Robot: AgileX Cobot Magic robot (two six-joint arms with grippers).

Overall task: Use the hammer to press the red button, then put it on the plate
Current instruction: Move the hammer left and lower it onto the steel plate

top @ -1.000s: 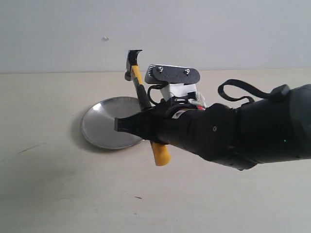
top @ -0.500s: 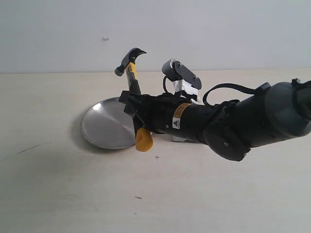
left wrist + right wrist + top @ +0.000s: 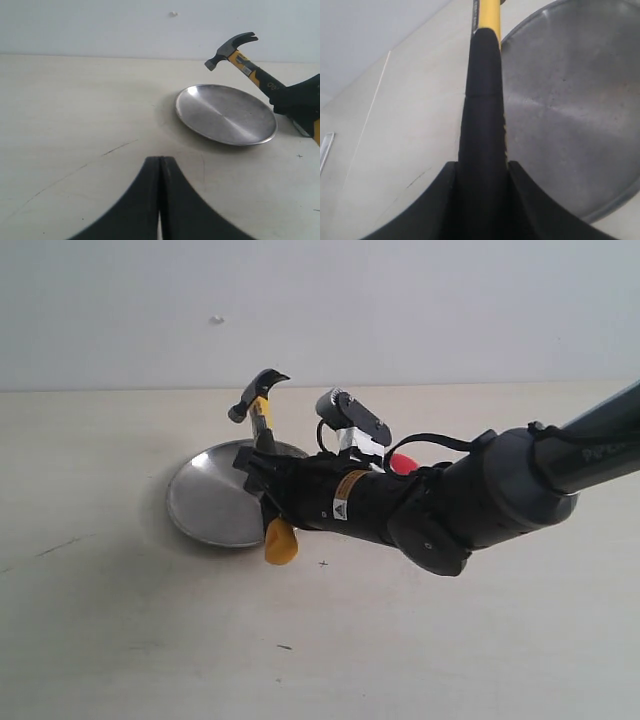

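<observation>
From the exterior view, the right gripper (image 3: 262, 472) reaches across the desk (image 3: 100, 620) with its jaws partly open and clamped on the black handle of the hammer (image 3: 262, 415). The hammer stands almost upright. Its head points toward the desk's far edge and its yellow end hangs just over the near rim of the plate (image 3: 205, 505). The red button (image 3: 403, 463) peeks out behind the arm, beside the plate and closer to the right edge.

In the left wrist view, the left gripper (image 3: 160, 162) hovers high over bare desk with its jaws pressed together on nothing. It is well apart from the plate (image 3: 225, 115) and the raised hammer (image 3: 235, 47).

In the right wrist view, the handle (image 3: 482, 100) runs straight out between the jaws, with the plate (image 3: 570, 125) beneath and beside it.

I cannot tell whether the button has been pressed. With the hammer away from it and over the plate, I'd judge the pressing done. What is left is to lay the hammer down and let go.
</observation>
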